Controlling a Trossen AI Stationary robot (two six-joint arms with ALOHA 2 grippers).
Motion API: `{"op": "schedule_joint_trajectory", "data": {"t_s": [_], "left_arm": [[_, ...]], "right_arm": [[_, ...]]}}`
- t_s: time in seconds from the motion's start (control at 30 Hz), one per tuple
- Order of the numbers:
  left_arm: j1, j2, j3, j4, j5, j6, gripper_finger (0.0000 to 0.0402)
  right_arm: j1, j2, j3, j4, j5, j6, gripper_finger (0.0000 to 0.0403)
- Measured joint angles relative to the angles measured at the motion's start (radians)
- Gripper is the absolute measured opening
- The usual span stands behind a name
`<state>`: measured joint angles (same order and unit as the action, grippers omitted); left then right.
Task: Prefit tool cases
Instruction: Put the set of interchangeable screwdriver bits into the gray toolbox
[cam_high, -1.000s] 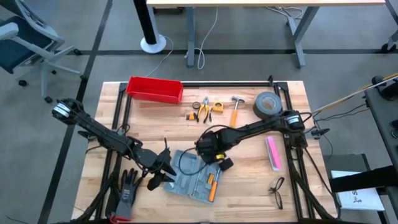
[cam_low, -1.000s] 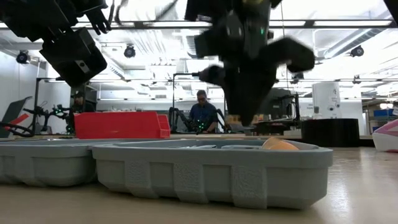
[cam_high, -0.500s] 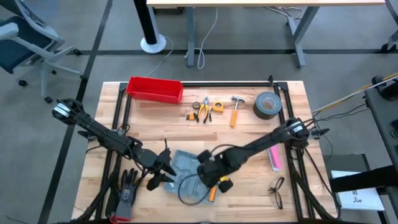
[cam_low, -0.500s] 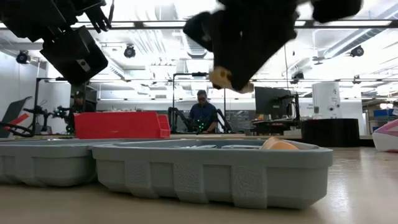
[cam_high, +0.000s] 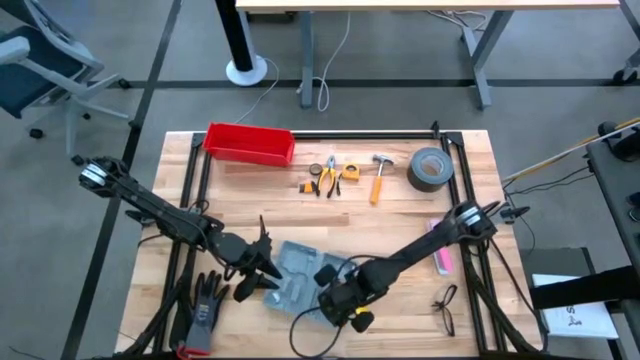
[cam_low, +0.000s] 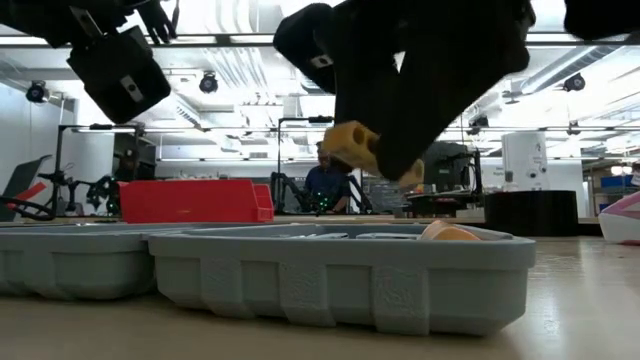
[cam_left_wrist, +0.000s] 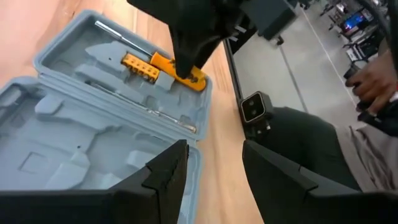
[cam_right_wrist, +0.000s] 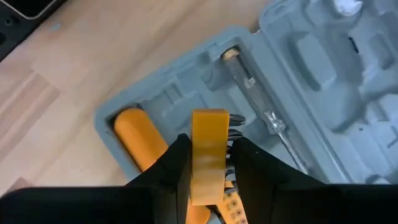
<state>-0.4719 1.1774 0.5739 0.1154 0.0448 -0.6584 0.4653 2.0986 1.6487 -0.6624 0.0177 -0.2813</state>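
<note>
Right pincer (cam_right_wrist: 210, 163) grips a yellow block (cam_right_wrist: 208, 152), hiding case (cam_high: 295, 272) slots; left pincer (cam_left_wrist: 214, 163) open

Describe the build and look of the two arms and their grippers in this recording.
Both arms are slim, dark, jointed links. The left arm has a silvery ring at its outer joint and black cabling near its wrist. The right arm has a similar pale joint ring, and a loose black cable loops below its wrist. The left gripper and the right gripper each have two matte black angular fingers.
</note>
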Motion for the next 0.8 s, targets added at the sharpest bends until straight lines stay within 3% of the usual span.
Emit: {"op": "schedule_joint_trajectory", "data": {"t_s": [0.5,0.8], "left_arm": [[0.003,-0.132,0.000,-0.112,0.000,-0.035,0.0162],[0.001,-0.142,0.000,-0.115,0.002,-0.048,0.0162]], "right_arm": [[0.011,0.055,0.020,0.087,-0.059,-0.026,0.0086],[0.008,0.079,0.026,-0.037,-0.068,-0.064,0.0108]]}}
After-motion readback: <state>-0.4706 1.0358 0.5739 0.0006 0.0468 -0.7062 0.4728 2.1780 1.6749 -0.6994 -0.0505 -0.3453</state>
